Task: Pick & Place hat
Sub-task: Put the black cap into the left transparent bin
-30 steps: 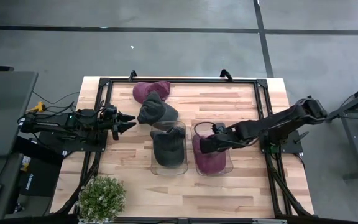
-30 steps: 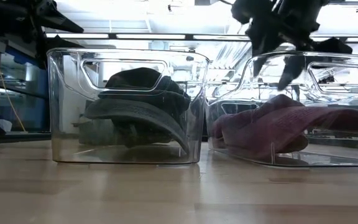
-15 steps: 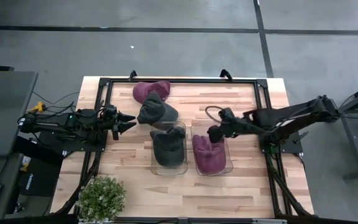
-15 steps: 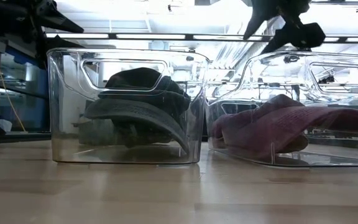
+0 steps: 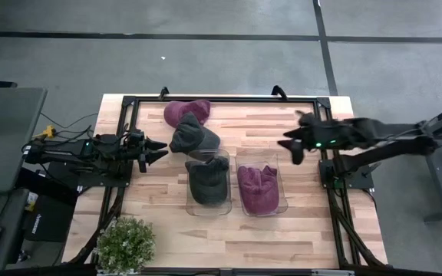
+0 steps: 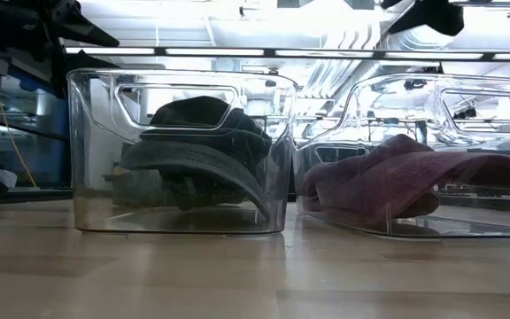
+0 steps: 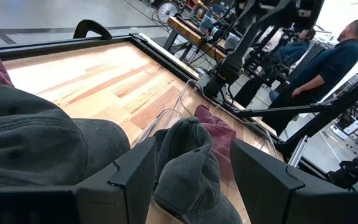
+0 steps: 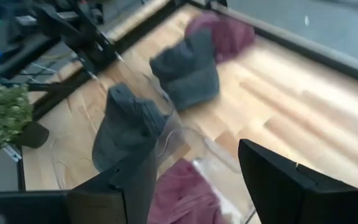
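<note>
From above, we see our right gripper (image 5: 291, 146) empty, fingers apart, at one o'clock of the maroon hat (image 5: 258, 188) in its clear bin (image 5: 282, 184). Our left gripper (image 5: 159, 149) waits open beside the loose grey hat (image 5: 192, 136). Low down, the maroon hat (image 6: 397, 177) slumps soft and light; we judge pinching its crown best.

In the low view, the dark right gripper (image 6: 423, 13) is cut off at the frame's upper right edge, fingers hidden.
</note>
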Controlling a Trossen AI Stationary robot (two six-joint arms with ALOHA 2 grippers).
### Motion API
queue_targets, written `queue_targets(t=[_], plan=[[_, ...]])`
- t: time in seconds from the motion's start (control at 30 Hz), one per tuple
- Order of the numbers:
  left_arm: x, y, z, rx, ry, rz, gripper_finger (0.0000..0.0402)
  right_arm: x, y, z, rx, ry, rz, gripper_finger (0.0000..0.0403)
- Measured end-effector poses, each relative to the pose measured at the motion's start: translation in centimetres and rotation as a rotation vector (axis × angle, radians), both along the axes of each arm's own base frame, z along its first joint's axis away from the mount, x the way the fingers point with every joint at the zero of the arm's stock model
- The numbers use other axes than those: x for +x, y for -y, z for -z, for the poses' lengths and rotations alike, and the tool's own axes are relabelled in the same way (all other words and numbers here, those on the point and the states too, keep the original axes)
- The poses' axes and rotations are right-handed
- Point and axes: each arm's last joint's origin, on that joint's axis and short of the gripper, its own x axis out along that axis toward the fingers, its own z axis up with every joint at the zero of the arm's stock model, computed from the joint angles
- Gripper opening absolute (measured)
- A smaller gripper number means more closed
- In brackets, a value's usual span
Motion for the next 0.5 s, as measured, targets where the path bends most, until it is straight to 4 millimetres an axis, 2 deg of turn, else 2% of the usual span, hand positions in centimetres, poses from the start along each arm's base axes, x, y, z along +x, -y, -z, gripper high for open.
queue_targets(t=[0.2, 0.5], plan=[[0.0, 0.0, 0.0, 0.0, 0.0, 0.0, 0.0198, -4.2, 0.4, -1.6, -0.109, 0.099, -0.048, 0.0205], [0.0, 0.0, 0.0, 0.0, 0.0, 0.0, 0.0198, -7.9, 0.8, -2.1, -0.203, 0.144, -0.096, 0.0183]])
